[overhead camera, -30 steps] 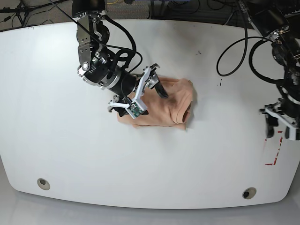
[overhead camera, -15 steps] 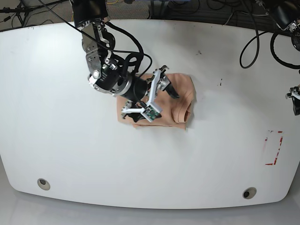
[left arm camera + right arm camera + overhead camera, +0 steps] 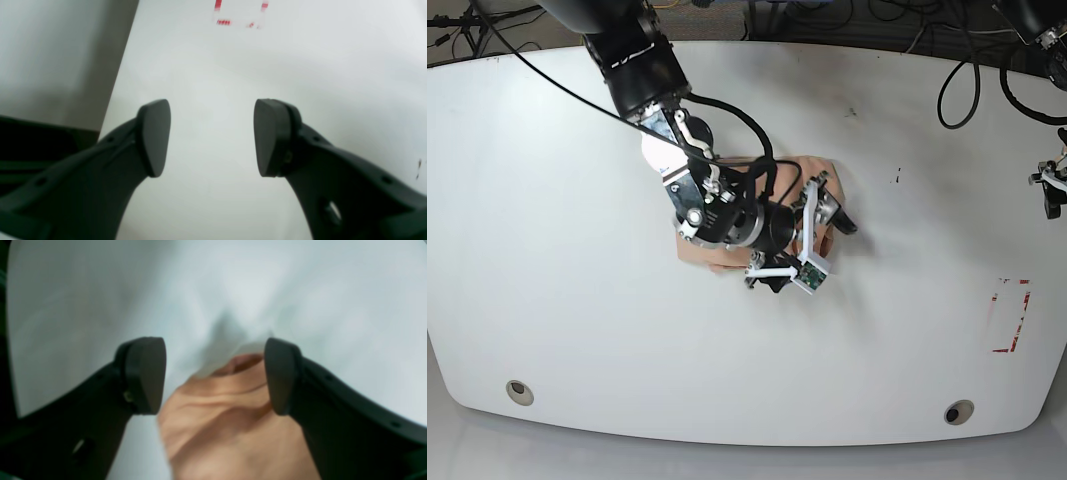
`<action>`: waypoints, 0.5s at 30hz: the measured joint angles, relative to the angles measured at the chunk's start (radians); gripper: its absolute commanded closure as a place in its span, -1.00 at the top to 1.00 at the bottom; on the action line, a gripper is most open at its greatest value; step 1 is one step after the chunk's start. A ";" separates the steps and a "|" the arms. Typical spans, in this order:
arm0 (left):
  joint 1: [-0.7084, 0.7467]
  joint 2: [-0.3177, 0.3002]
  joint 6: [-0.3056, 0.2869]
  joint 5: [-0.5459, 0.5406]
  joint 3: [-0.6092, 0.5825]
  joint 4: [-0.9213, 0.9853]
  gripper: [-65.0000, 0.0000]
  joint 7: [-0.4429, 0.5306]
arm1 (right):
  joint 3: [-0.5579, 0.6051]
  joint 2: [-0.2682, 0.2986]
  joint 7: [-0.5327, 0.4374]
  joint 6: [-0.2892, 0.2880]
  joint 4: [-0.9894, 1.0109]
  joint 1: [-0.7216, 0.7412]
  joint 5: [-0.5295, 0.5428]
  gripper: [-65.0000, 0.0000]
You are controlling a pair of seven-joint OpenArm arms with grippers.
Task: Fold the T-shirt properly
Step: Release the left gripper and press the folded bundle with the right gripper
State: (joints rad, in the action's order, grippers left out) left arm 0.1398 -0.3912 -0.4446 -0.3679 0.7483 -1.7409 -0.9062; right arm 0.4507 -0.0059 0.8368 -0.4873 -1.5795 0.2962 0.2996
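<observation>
T-shirt [image 3: 227,416] lies between the right arm's spread fingers [image 3: 146,373].

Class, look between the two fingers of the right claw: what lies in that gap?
In the right wrist view, the open right claw frames the peach T-shirt lying on the white table; nothing is gripped.

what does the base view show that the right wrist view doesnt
Only the base view shows the whole right arm reaching over the T-shirt, the left gripper at the right edge of the picture, the red tape marks and the cables behind the table.

Only the right wrist view shows the right gripper from behind, its jaws standing wide apart with nothing between the pads, and the wrinkled cloth edge below them.

Both show the peach T-shirt on the white table.
</observation>
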 measured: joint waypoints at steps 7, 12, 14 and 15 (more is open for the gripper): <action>0.036 0.003 0.000 -0.001 -0.004 0.000 0.15 -0.003 | -0.005 -0.055 -0.009 -0.003 0.163 0.097 -0.167 0.33; 0.050 0.003 0.000 -0.002 -0.004 0.000 0.15 -0.002 | 0.002 -0.112 -0.015 -0.016 0.252 0.131 -0.305 0.32; 0.057 0.003 0.000 0.000 -0.004 0.002 0.15 -0.003 | 0.006 -0.129 -0.019 -0.019 0.291 0.141 -0.332 0.30; 0.057 0.003 0.000 0.000 -0.004 0.003 0.15 -0.003 | 0.014 -0.130 -0.024 -0.018 0.306 0.147 -0.350 0.29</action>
State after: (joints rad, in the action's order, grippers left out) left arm 0.1970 -0.3885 -0.4442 -0.3679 0.7444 -1.7378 -0.9089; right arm 0.4652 -0.1356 0.8131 -0.5056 -1.2736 0.4431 -0.0505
